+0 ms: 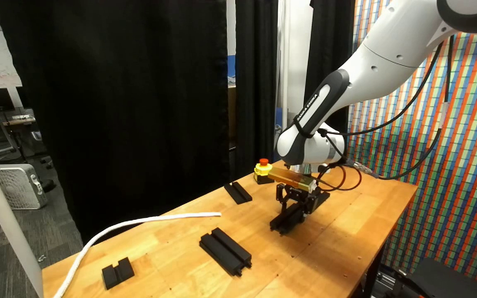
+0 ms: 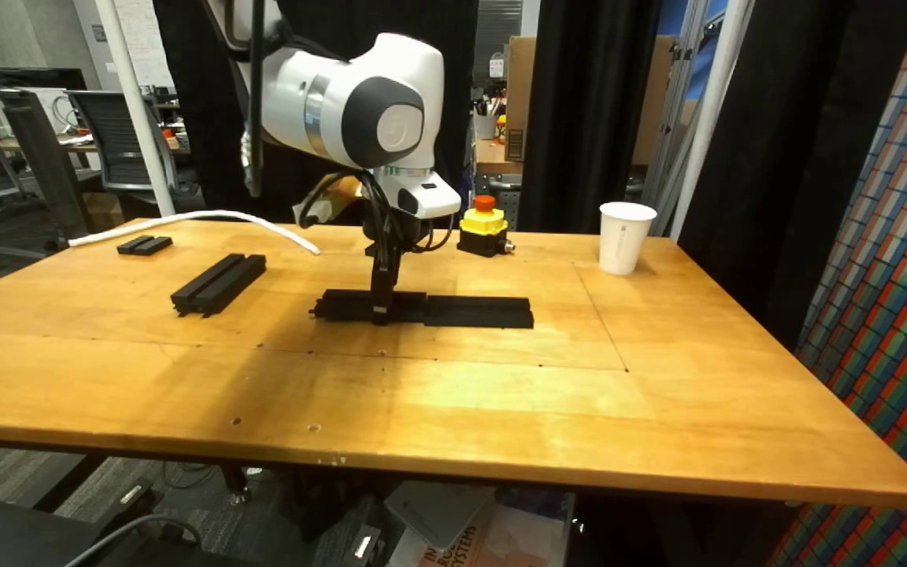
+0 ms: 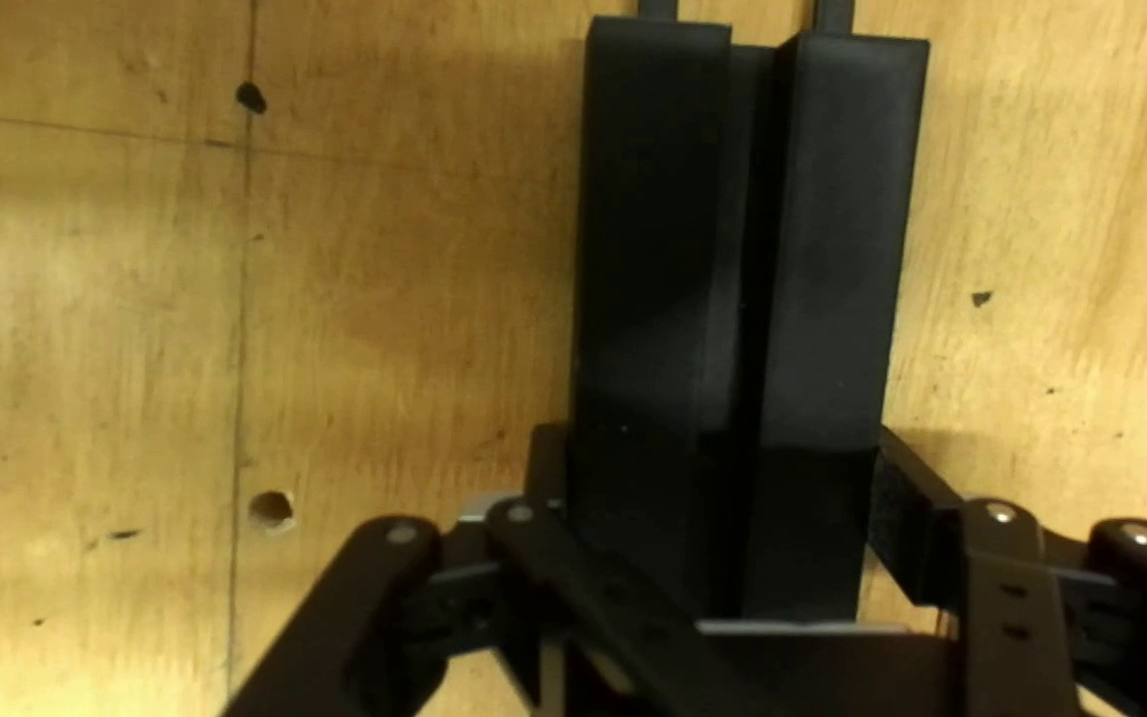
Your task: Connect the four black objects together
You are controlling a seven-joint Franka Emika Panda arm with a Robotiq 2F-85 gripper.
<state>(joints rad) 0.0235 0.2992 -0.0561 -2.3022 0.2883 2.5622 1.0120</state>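
hand astride a grooved black bar, pinching its two long sides

The table is showing smooth wood grain with a soft sheen. The bars are looking like smooth, matt plastic. On the gripper, pins are glinting like metal. The arm is showing a smooth, faintly glossy shell. The curtain is looking like cloth, the cup like matt paper.

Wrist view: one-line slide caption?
Fingers closed on both sides of a grooved black bar, two prongs jutting from one end, wooden tabletop beneath.
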